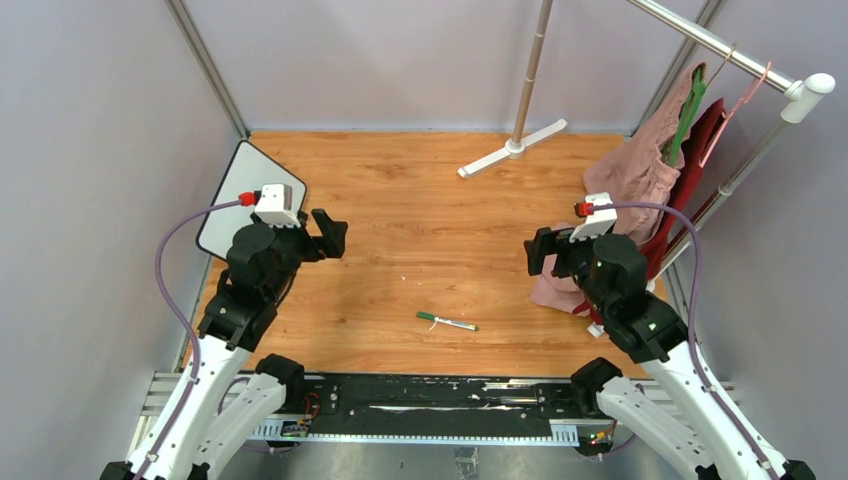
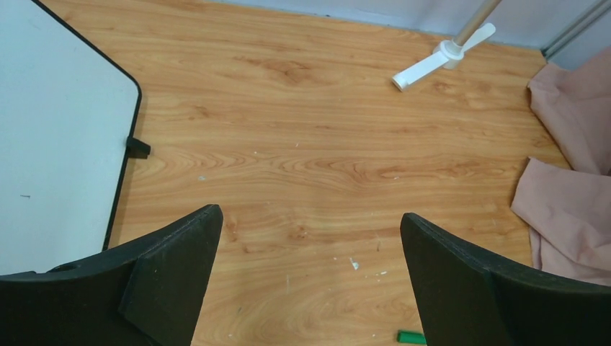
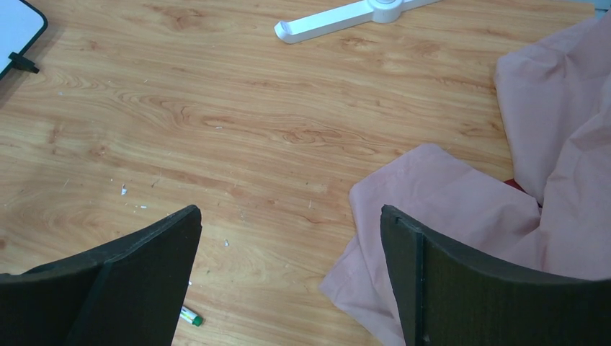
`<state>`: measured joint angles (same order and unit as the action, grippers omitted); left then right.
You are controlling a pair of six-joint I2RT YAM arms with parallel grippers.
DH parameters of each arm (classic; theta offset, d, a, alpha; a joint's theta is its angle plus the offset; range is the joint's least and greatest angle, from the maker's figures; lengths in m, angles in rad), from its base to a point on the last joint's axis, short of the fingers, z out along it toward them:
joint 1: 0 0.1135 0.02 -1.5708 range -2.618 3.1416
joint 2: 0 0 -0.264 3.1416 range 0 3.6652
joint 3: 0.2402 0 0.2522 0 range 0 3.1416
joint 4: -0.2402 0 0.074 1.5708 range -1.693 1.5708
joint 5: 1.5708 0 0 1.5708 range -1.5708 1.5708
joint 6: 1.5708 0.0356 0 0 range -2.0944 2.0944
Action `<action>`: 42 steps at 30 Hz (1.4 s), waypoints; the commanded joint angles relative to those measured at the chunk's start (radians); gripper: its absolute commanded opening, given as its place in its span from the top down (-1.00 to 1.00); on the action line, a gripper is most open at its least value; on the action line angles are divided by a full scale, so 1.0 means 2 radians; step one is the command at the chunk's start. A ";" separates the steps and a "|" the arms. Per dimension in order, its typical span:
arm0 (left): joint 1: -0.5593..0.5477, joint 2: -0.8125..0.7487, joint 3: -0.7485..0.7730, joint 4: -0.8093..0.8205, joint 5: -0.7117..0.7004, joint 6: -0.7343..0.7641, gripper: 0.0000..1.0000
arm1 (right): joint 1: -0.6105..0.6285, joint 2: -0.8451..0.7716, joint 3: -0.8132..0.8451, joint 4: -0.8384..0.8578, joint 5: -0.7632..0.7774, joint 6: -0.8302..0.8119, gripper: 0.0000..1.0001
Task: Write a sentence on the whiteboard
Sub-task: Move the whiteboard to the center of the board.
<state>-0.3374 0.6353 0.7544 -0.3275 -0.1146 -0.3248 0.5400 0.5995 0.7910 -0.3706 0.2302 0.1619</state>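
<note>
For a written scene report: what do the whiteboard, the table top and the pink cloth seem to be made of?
The whiteboard: smooth plain white face with thin black edging, probably coated board and plastic. The table top: matte, with wood grain, likely laminate, possibly real wood. The pink cloth: soft matte fabric, since it folds and drapes; fibre unclear.

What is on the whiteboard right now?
No writing shows on the whiteboard: the visible face is bare white, apart from one tiny dark speck. The left hand hides its near end.
</note>
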 commanded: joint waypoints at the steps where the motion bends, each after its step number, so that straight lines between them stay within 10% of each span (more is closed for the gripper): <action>1: 0.006 -0.006 -0.003 0.006 0.031 -0.010 -1.00 | -0.010 -0.007 -0.002 -0.010 -0.022 -0.004 -0.92; 8: 0.001 0.008 -0.004 0.016 0.067 0.002 -1.00 | 0.005 0.020 0.017 -0.042 -0.046 -0.025 -0.81; 15: -0.028 0.057 0.053 -0.038 0.062 0.037 -1.00 | 0.153 0.094 0.018 -0.047 0.058 -0.038 -0.76; 27: -0.031 0.008 -0.010 -0.009 -0.013 0.017 -1.00 | 0.205 0.195 -0.034 0.007 -0.032 0.004 -0.58; 42: -0.031 0.089 0.000 -0.216 -0.251 -0.242 -1.00 | 0.206 0.218 -0.079 0.107 -0.070 0.033 -0.54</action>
<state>-0.3962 0.7940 0.7341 -0.6502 -0.4660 -0.6235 0.9367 1.0176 0.6296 -0.2283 0.1223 0.2043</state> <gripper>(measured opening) 0.999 0.774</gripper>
